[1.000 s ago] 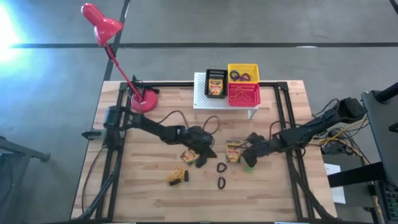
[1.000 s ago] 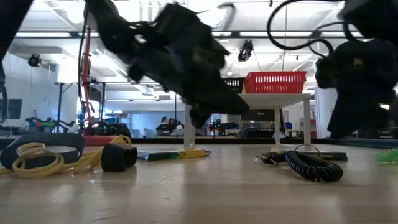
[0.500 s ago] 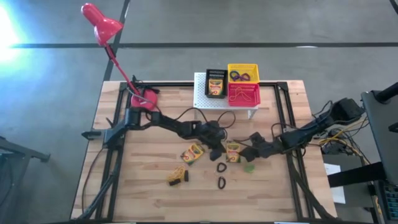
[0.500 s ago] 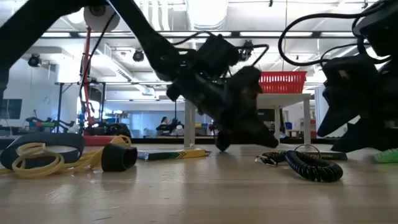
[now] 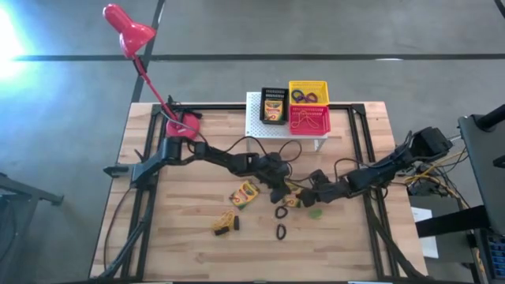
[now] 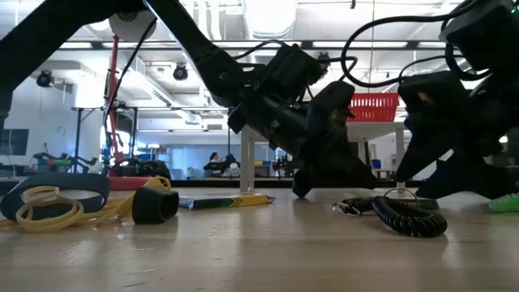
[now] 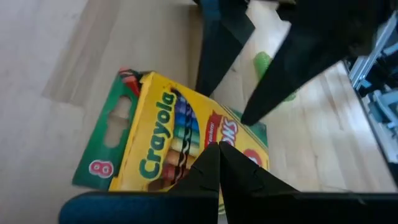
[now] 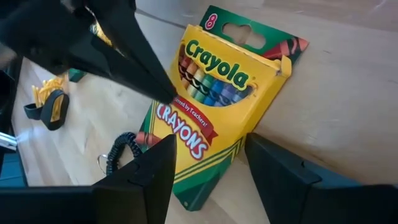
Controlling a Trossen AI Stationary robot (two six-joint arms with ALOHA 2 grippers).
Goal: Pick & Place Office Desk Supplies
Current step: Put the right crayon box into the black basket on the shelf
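Note:
One yellow-and-green crayon box point(image 8: 217, 106) lies mid-table between both grippers, mostly covered in the high view point(image 5: 293, 199). My left gripper point(image 5: 280, 192) is shut, its tips over the box's front point(image 7: 217, 152). My right gripper point(image 8: 209, 142) is open and reaches from the table's right point(image 5: 305, 199), a finger on each side of the box's bottom end. A second box point(image 5: 245, 193) lies flat to the left. A third stands in the black basket point(image 5: 273, 105). Black rings point(image 5: 281, 211), a green ring point(image 5: 316, 213) and the rubber-band tangle point(image 5: 225, 222) lie nearer. My left gripper sets its shut fingertips point(image 8: 165, 90) on the crayon box's printed front point(image 7: 186, 134), near its middle, slanting down from the table's left. The box stays low on the table. My right gripper stands astride the box's bottom end point(image 8: 199, 186); I cannot tell whether its fingers touch it.
The white perforated stand point(image 5: 259, 128) at the far edge carries black, yellow point(image 5: 308, 88) and red point(image 5: 309, 120) baskets. The red lamp's base point(image 5: 183, 126) sits far left. A coiled black ring point(image 6: 409, 215) lies in front of the grippers. Bare wood shows along the near edge.
My left gripper has moved toward the table's right, from over the left crayon box to the middle box. The left box now lies uncovered. My right gripper has moved toward the table's left, closing in on the same middle box from the other side.

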